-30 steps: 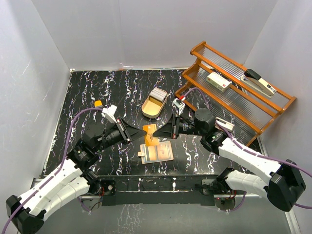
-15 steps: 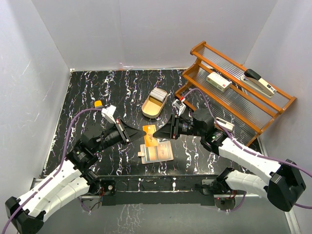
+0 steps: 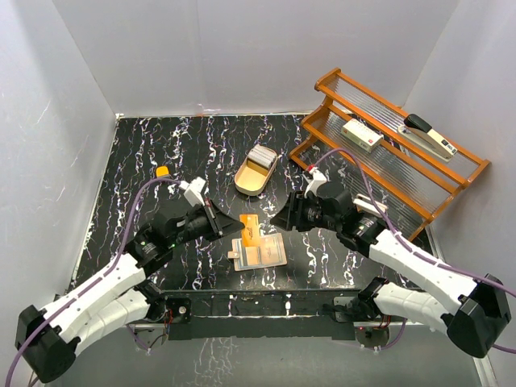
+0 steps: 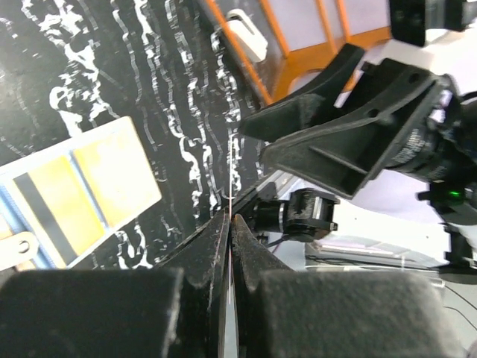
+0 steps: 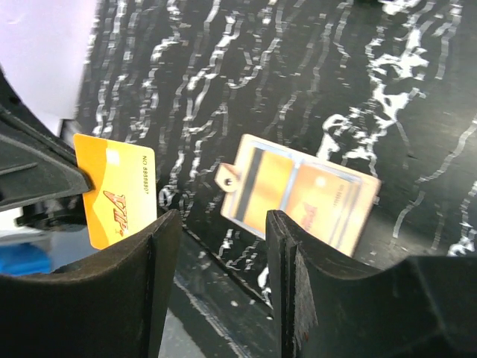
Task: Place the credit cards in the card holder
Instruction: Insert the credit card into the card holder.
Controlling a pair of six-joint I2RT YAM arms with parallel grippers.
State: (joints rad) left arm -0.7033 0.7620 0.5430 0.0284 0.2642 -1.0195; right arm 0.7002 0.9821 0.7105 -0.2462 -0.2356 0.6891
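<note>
A thin orange plastic credit card (image 3: 250,228) is pinched on edge in the clenched left gripper (image 3: 232,229). The right gripper (image 3: 276,219) is released, jaws apart, at the card's three o'clock. The open tan leather card holder (image 3: 260,251) lies flat at the card's five o'clock, long axis nine-to-three.

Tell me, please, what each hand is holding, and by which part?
The left hand pinches the orange credit card by one edge; the right hand is open and holds nothing.

Right pincer (image 3: 276,219) just beside upright card (image 3: 250,229)
</note>
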